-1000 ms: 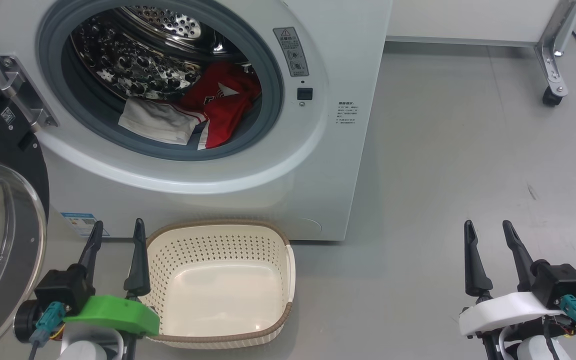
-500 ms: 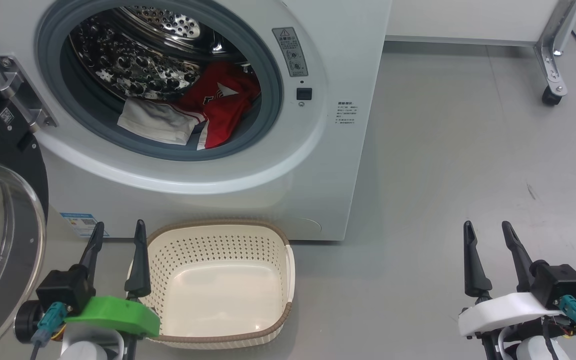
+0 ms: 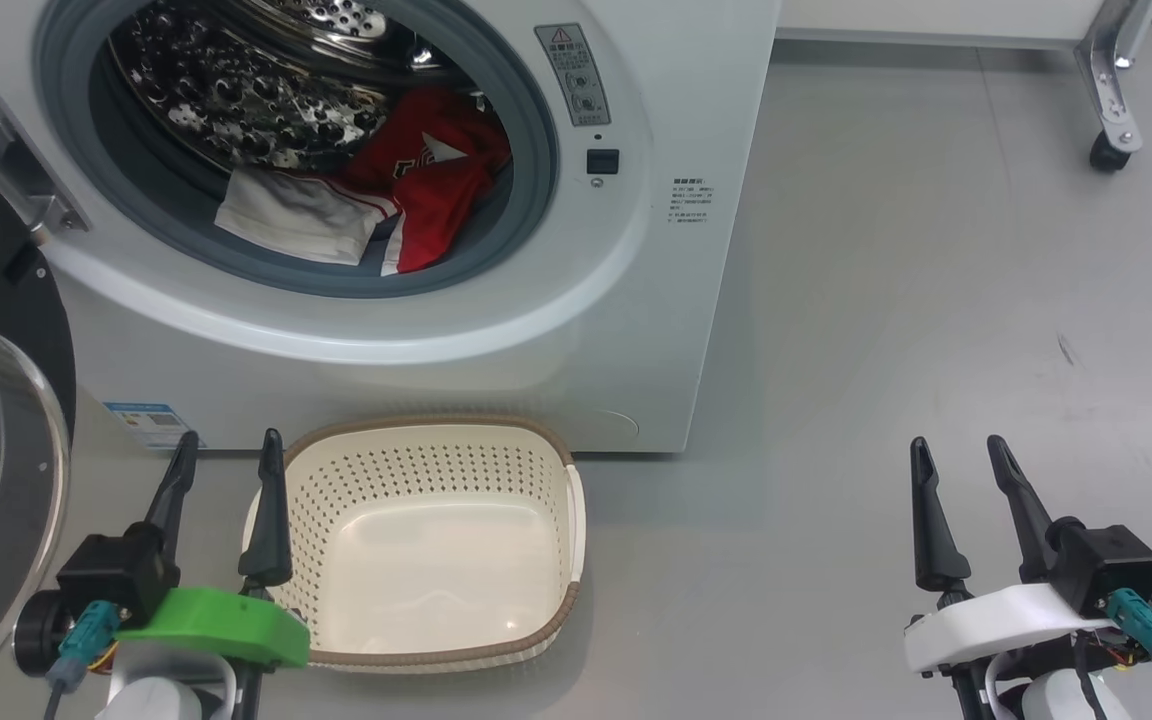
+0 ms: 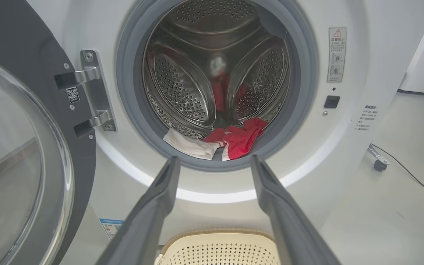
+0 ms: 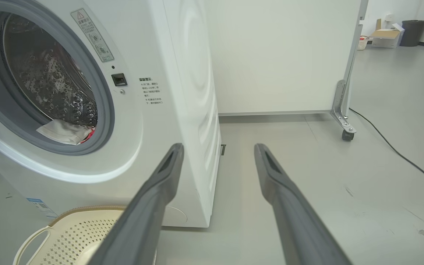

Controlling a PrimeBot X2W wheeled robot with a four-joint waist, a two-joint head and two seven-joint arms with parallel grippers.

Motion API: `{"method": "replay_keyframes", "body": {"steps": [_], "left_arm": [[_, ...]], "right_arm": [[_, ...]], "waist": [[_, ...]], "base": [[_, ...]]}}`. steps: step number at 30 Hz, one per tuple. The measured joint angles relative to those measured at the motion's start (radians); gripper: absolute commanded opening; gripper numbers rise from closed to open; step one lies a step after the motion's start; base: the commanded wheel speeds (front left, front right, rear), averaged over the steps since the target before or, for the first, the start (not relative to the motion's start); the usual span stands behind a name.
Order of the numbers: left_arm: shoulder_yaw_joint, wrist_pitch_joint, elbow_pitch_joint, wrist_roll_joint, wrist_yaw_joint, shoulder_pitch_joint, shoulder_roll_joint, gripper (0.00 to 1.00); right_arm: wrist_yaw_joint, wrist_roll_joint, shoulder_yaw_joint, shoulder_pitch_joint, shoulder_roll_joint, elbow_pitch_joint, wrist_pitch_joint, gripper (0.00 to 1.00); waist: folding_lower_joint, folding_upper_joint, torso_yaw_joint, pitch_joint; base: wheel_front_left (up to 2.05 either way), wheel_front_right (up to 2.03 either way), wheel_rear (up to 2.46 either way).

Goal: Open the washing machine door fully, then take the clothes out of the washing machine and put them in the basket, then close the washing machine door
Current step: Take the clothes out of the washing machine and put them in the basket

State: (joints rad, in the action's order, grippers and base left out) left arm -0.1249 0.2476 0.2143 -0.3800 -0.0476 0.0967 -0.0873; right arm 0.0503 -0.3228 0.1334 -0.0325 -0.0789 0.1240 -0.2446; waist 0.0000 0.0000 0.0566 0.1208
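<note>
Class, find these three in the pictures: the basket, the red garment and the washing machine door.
basket (image 3: 416, 470): head view, perforated back wall.
red garment (image 3: 446, 190): head view, middle of the fabric.
washing machine door (image 4: 9, 165): left wrist view, clear glass window.

We see a smooth grey floor (image 3: 936, 300) with a soft sheen under even indoor light. In the head view a dark scuff (image 3: 1065, 350) marks it at three o'clock. In the right wrist view a white panel (image 5: 282, 55) stands upright at twelve o'clock, carried on a metal bracket (image 5: 340, 99) with a small black caster (image 5: 347, 135) at three o'clock. A black cable (image 5: 399, 156) runs over the floor from beside the caster toward four o'clock. Far off at one o'clock, a cardboard box (image 5: 384, 34) and a dark bin (image 5: 413, 32) sit by a pale wall (image 5: 377, 9).
</note>
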Motion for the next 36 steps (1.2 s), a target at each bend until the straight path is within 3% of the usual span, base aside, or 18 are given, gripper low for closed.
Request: {"method": "replay_keyframes", "body": {"steps": [14,25,36], "left_arm": [[0.065,-0.097,-0.036,-0.04,0.003,0.118,-0.049,1.0],[0.147,-0.273,-0.03,-0.151,0.004,0.348,-0.111,1.0],[0.175,-0.428,0.079,-0.182,0.034,0.568,-0.172,1.0]], "right_arm": [[0.0,0.009,0.021,0.012,0.007,-0.033,0.0,1.0],[0.0,0.01,0.048,0.078,0.017,-0.06,0.0,1.0],[0.0,0.01,0.084,0.15,0.022,-0.059,0.0,1.0]], "waist": [[0.0,0.0,-0.056,0.149],[0.0,0.0,-0.145,0.293],[0.0001,0.0,-0.254,0.417]], "base": [[0.0,0.0,0.0],[0.0,0.0,0.0],[0.0,0.0,0.0]]}}
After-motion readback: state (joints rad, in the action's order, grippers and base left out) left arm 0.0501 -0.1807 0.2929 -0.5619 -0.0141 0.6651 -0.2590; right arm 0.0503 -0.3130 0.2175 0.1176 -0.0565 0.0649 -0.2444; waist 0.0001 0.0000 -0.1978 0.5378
